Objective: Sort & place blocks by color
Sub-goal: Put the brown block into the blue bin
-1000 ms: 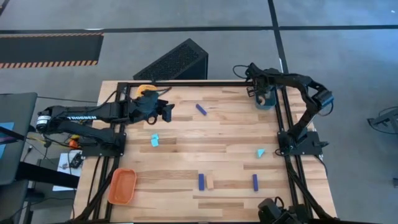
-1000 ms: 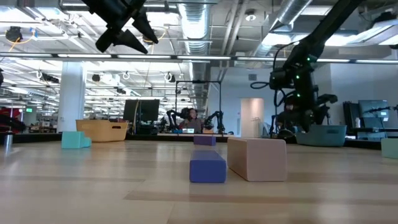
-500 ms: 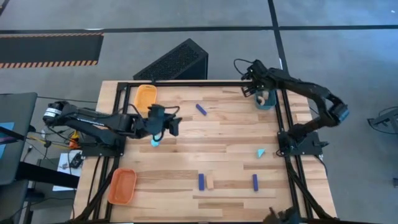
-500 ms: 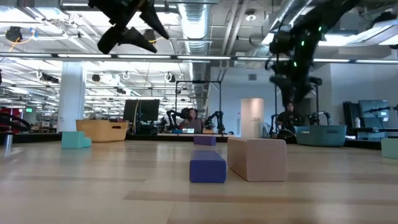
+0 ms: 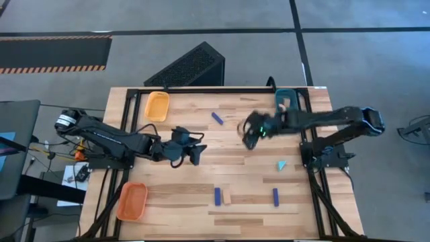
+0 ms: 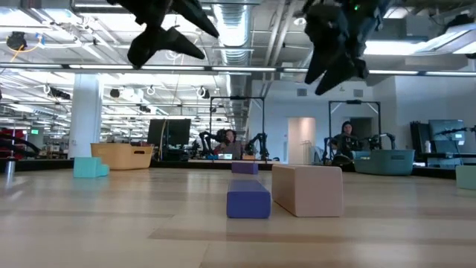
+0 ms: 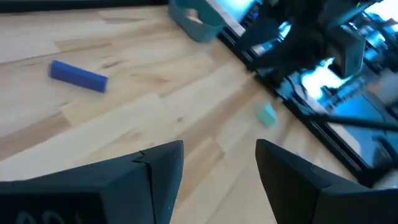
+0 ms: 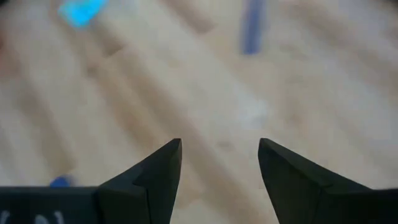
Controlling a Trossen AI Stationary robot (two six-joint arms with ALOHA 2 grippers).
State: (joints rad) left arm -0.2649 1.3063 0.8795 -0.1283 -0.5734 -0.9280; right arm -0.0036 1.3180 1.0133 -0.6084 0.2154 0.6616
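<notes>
Hovering with fingers spread and empty, left gripper (image 5: 198, 154) and right gripper (image 5: 247, 139) leave most small painted wooden blocks (image 5: 218, 196) unsorted on the table.

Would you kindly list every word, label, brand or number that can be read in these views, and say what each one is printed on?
No text can be read in any of the views.
Left arm: any lettering on it is too small and blurred to read from above.
Left wrist view: pale marks on the housing at the bottom corner are cut off and unreadable.
Low view: signs and screens in the room behind the table are too small to read.
</notes>
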